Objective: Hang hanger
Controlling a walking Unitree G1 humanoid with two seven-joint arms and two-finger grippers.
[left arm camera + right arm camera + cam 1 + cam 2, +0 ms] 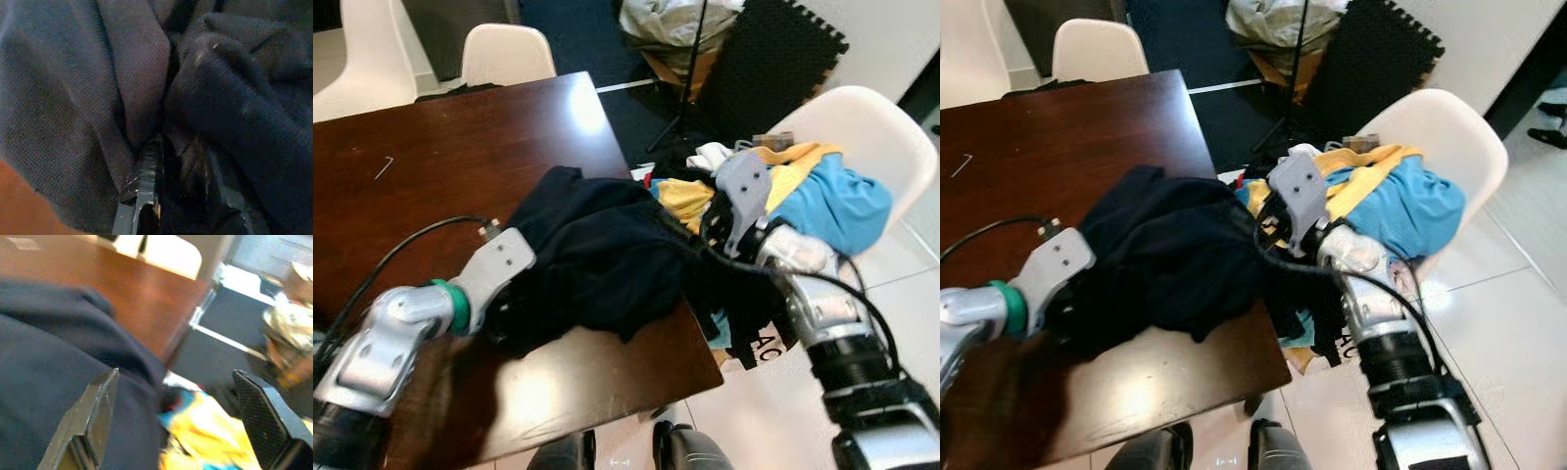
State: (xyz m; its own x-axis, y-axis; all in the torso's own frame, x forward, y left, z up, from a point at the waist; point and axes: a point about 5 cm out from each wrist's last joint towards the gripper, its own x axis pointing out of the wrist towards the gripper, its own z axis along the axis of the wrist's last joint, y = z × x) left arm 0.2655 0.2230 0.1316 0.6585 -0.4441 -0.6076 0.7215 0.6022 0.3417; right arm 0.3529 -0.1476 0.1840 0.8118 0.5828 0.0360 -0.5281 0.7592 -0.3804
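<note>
Dark garment crumpled on table

Head views bright and sharp; overhead glare patches on my table, far and near. Left wrist view dim, fabric close and soft. Right wrist view motion-blurred, background unfocused.

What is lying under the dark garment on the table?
The dark garment rests on the wooden table, draping over its edge. The left gripper is buried in it; anything else underneath is covered.

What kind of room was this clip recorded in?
Probably a home dining area: a dark wooden table with white shell chairs around it, and a pile of clothes heaped on one chair beside it.
</note>
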